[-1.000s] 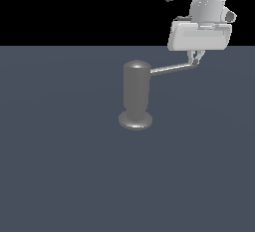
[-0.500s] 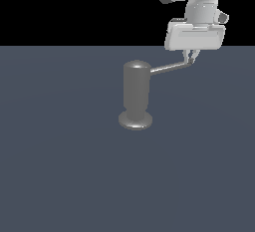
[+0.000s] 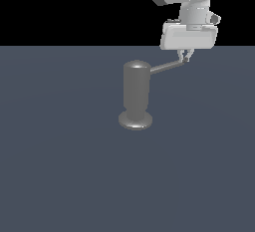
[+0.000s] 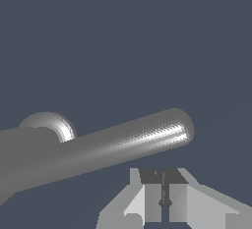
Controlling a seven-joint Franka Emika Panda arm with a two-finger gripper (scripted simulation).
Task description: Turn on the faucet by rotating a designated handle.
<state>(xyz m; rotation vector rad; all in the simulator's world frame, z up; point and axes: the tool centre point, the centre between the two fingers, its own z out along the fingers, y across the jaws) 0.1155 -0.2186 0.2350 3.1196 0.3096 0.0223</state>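
Upright on the grey floor stands the faucet (image 3: 135, 96), its handle (image 3: 167, 67) jutting toward the exterior view's right; the gripper (image 3: 185, 57) hangs at the rod's tip, jaws nearly closed, gripping nothing.

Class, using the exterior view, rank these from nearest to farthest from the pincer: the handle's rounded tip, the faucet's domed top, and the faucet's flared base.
1. The handle's tip, right at the pincer, on the exterior view's right of the faucet.
2. The faucet's domed top, at the handle's other end, toward the exterior view's left.
3. The flared base, lowest, resting on the floor.
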